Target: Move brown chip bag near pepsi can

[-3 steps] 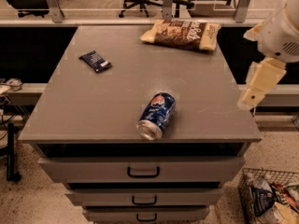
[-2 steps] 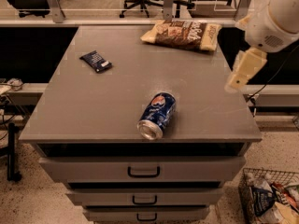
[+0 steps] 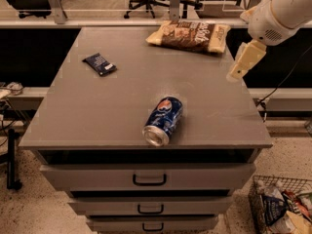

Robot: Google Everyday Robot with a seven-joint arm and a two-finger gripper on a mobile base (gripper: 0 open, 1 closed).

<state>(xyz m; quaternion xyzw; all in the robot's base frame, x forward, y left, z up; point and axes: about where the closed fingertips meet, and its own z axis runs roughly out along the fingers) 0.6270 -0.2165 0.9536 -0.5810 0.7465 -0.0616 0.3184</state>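
Brown crinkly chip bag point(image 3: 191, 35) with cream ends lay untouched at the far edge of the grey drawer cabinet point(image 3: 97, 111). Cream gripper point(image 3: 245, 61) hung just right of it, probably placed for a grasp; how open, cannot tell. Blue aluminium pepsi can point(image 3: 164, 120) lay sideways near the front, well apart. Small dark blue packet point(image 3: 99, 64) sat left.

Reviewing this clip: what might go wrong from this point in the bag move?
The pepsi can lies on its side near the front edge of the table; the arriving bag may roll it off. The brown chip bag sits at the far edge, so the gripper, hovering by the right edge, might push it off while grasping.
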